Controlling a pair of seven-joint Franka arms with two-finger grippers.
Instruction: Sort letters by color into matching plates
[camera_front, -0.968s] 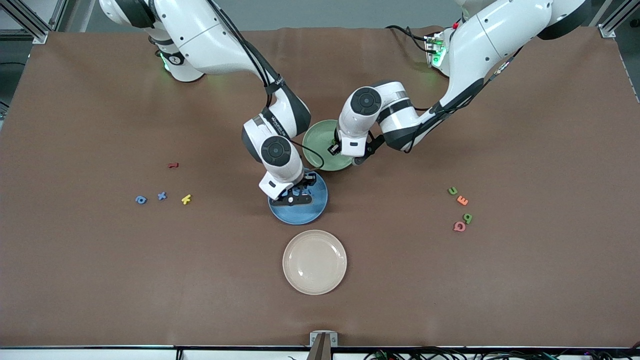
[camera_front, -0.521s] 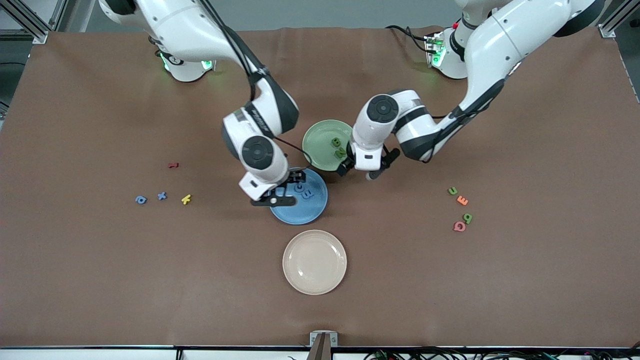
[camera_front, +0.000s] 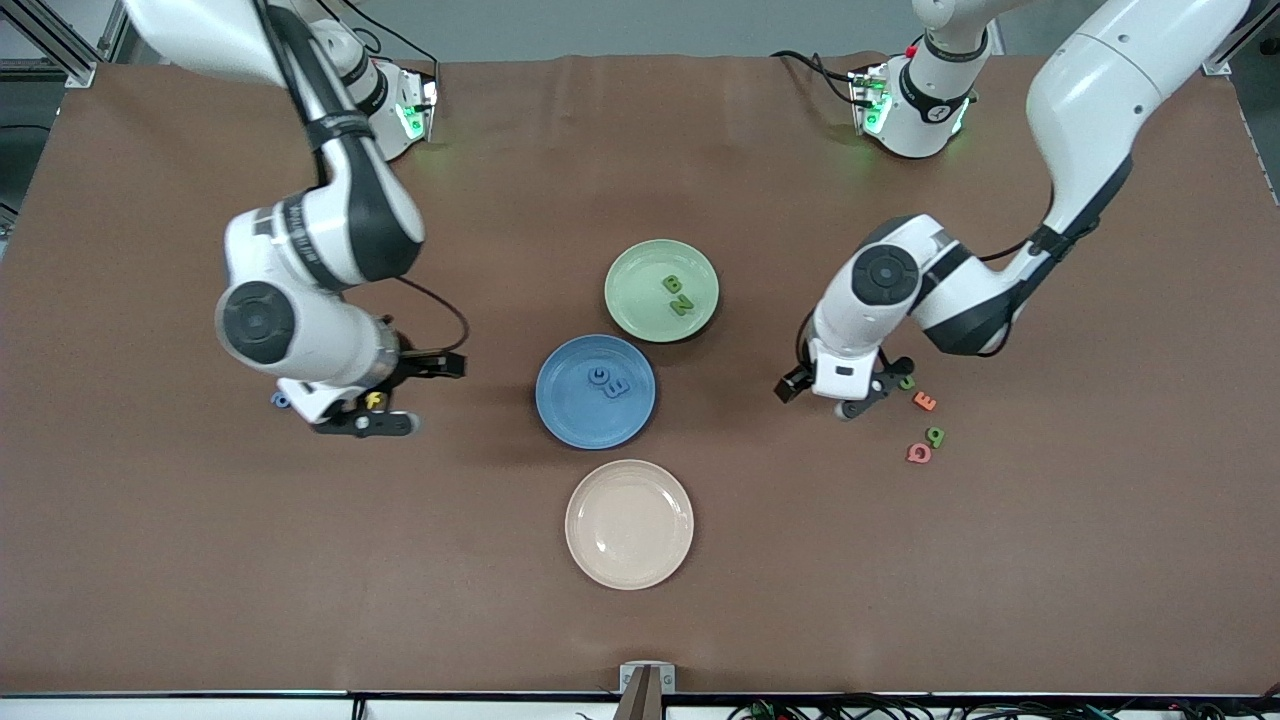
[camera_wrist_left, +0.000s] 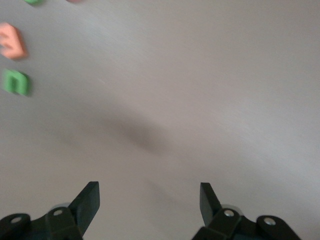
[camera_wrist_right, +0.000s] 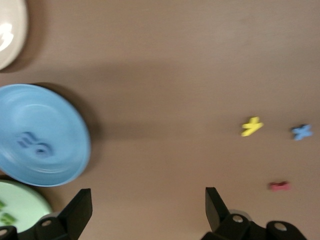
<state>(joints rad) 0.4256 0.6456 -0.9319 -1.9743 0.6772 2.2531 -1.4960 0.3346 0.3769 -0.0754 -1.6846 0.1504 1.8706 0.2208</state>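
Two blue letters (camera_front: 607, 382) lie in the blue plate (camera_front: 570, 415) and two green letters (camera_front: 676, 294) in the green plate (camera_front: 635, 300), both plates at mid-bench. The right hand (camera_front: 372, 398), fingers apart and empty, hangs over the loose cluster toward the right arm's end, where a yellow letter (camera_wrist_right: 251, 126), a blue X (camera_wrist_right: 301, 132) and a red letter (camera_wrist_right: 279, 186) lie. The left hand (camera_front: 832, 394), likewise apart and empty, hangs just beside a green letter (camera_front: 906, 381), an orange letter (camera_front: 925, 401), another green letter (camera_front: 935, 436) and a pink letter (camera_front: 918, 453).

Judged step: reaching for the next pair. Each hand must descend over its own colour only.

The letters lie flat; the X has no single long axis.
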